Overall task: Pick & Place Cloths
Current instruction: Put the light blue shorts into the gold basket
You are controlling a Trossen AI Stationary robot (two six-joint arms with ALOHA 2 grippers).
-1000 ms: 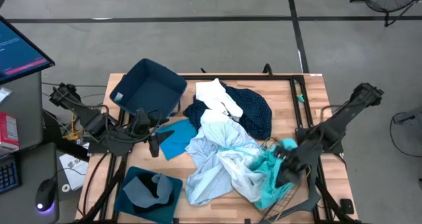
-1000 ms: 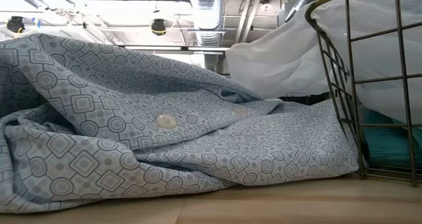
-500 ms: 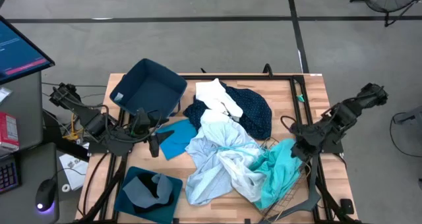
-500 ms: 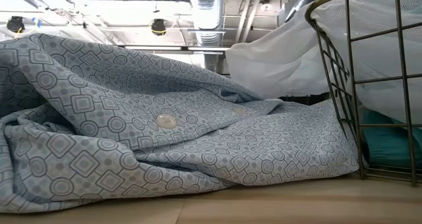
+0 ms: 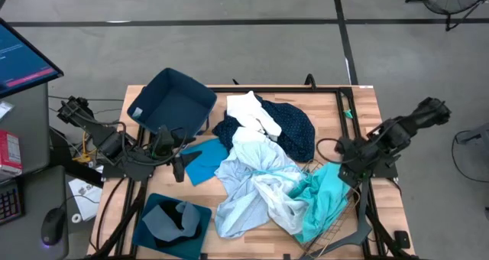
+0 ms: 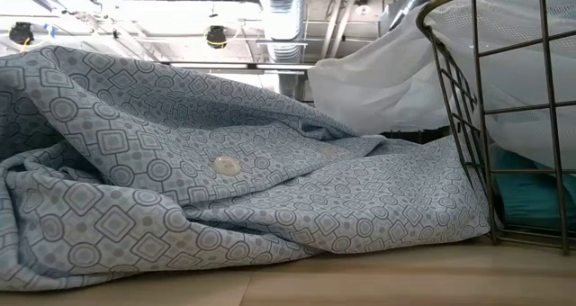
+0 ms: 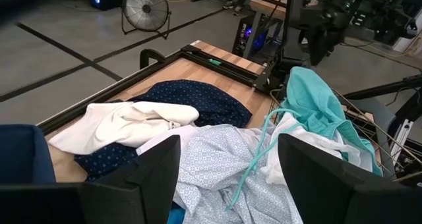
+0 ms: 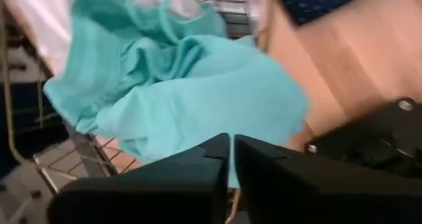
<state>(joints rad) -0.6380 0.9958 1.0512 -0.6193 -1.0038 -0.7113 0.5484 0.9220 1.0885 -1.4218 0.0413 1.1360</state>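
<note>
Right gripper [image 5: 345, 162]: hovering over the table's right edge, fingers [image 8: 198, 178] pressed nearly together, holding nothing, the cyan cloth [image 5: 325, 199] lying below. Cyan cloth draping over the wire basket [image 5: 336, 229] at the front right. Pale patterned cloth [image 5: 248, 187] lying mid-table, touching the cyan one; white cloth [image 5: 252, 111] resting on the navy dotted cloth [image 5: 294, 130] behind it. Left gripper [image 5: 177, 167]: waiting at the left side beside a blue cloth [image 5: 202, 162], fingers [image 7: 151, 178] partly open, holding nothing. Grey cloth [image 5: 170, 220] sitting in the front bin [image 5: 149, 241].
</note>
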